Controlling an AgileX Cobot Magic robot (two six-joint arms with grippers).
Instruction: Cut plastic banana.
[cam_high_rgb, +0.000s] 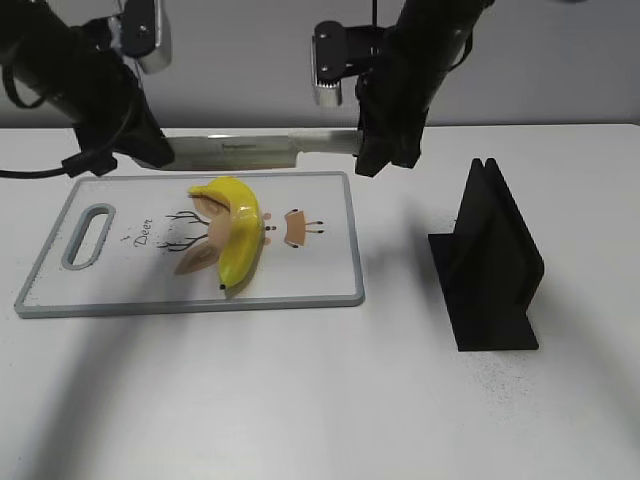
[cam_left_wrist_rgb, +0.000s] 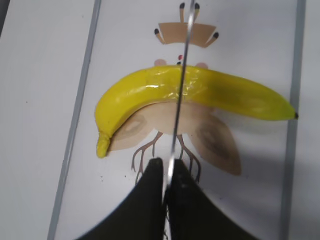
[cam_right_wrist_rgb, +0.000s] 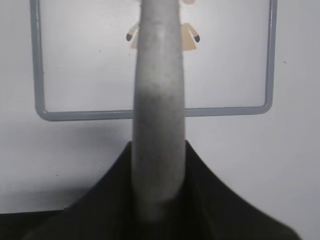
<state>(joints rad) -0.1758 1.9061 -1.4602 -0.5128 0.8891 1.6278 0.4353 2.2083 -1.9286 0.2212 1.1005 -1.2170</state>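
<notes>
1. The banana (cam_high_rgb: 236, 232) lies whole on the cutting board (cam_high_rgb: 320, 270), over the deer drawing.
2. The knife (cam_high_rgb: 262, 149) hangs flat above the board.
3. The right gripper (cam_high_rgb: 385, 152) is closed around the knife handle.
4. The left gripper (cam_left_wrist_rgb: 167, 176) pinches the blade near its tip.
5. A black stand (cam_high_rgb: 490, 262) is on the table, to the right of the board.

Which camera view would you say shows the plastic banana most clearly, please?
The left wrist view: the whole banana lies unobstructed, crossed only by the thin knife edge. The exterior view shows it smaller and foreshortened on the cutting board; the right wrist view shows none of it.
</notes>
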